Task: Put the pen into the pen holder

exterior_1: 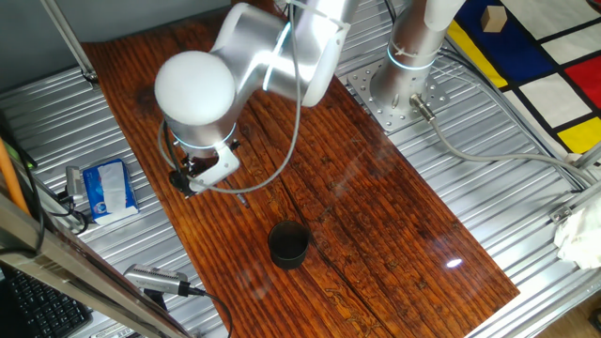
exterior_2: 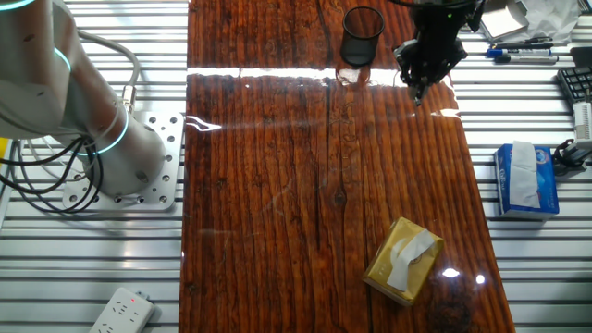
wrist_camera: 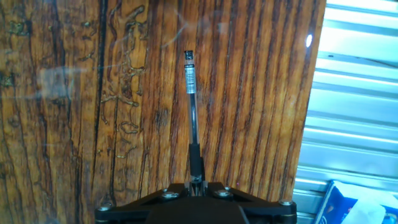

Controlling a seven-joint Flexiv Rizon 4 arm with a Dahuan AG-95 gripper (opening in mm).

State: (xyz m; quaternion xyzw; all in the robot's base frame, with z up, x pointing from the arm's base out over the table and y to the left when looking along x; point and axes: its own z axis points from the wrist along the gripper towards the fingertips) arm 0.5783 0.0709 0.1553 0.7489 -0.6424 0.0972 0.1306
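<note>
Hand view, one pen (wrist_camera: 193, 118), one pincer (wrist_camera: 196, 184) gripping

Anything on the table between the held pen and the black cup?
No. In both fixed views, only bare wood separates the pen from the cup.

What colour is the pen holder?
Black, a matte round cup; the pen holder shows best in the other fixed view.
</note>
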